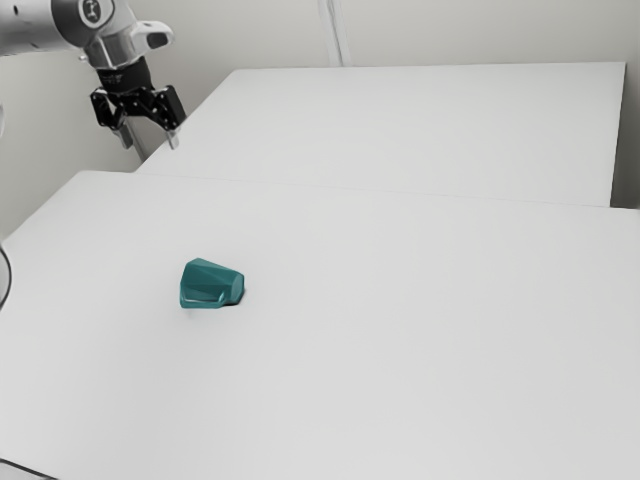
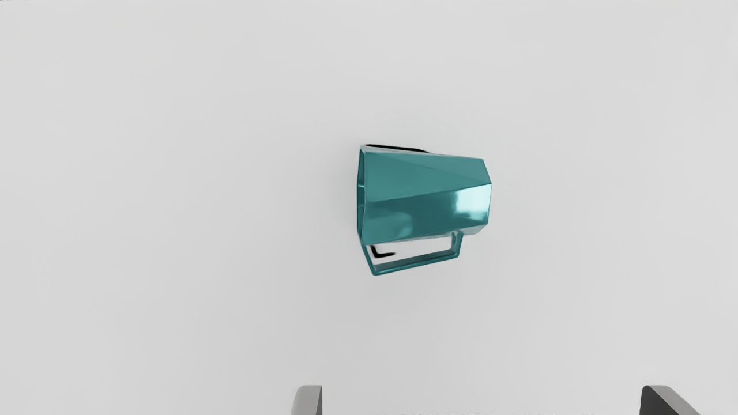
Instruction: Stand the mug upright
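And here's the gripper point(image 1: 149, 140), wide open, nothing between its two fingers point(image 2: 308, 402), tips well apart, and it hangs well clear of the mug point(image 1: 208, 284), up and over toward the exterior view's left from it. The fingers point down, the hand a little tilted. Behind them comes the arm point(image 1: 35, 27), pale and rounded, entering above the mug at the exterior view's upper left, running nearly level, then bending downward at the wrist.

Out to the mug itself: teal, faceted, lying on its side on the table point(image 1: 400, 360), mouth facing the exterior view's left, base toward the exterior view's right. In the wrist view the handle point(image 2: 416, 264) juts from the mug's side nearer the fingertips, an angular loop, and there are dark patches on the surface close against the body and inside the loop. A glossy highlight sits near the base end.

The table is smooth, plain white, spreading out all around the mug. Beyond it, past the table's far edge, there's a second white surface point(image 1: 430, 130), and farther back still a pale grey wall point(image 1: 480, 30) with an upright strip point(image 1: 335, 35). Nearer than the mug, at the exterior view's lower left, a thin dark line point(image 1: 25, 468) cuts the corner; what it belongs to, I can't tell.
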